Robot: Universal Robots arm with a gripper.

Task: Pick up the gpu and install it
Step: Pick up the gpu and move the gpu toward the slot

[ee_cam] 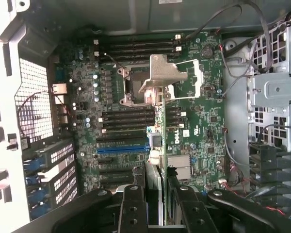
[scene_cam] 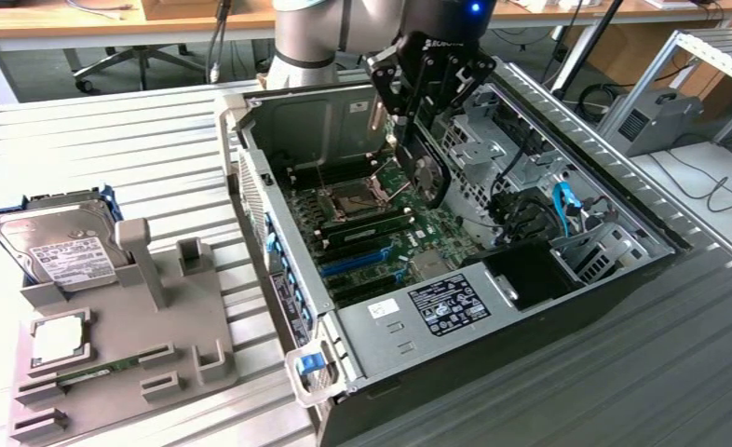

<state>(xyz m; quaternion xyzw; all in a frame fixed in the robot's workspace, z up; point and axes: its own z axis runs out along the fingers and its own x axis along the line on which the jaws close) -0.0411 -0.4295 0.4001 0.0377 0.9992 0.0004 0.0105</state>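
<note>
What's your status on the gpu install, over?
Claw shut on gpu. Gpu hanging over motherboard, not seated. Cables lie off to the side.

Arm [scene_cam: 306, 33] comes in at top center of exterior view, wrist pointing down. End effector [scene_cam: 424, 110] sits upper center, vertical. Fingers [scene_cam: 398, 88] part-closed, clamped on gpu [scene_cam: 426, 177], which hangs below them. In wrist view, one finger sits on each side of the card.

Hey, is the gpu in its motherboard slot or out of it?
Out. The gripper holds the gpu edge-down above the motherboard; in the wrist view the blue slot lies bare beside it.
</note>
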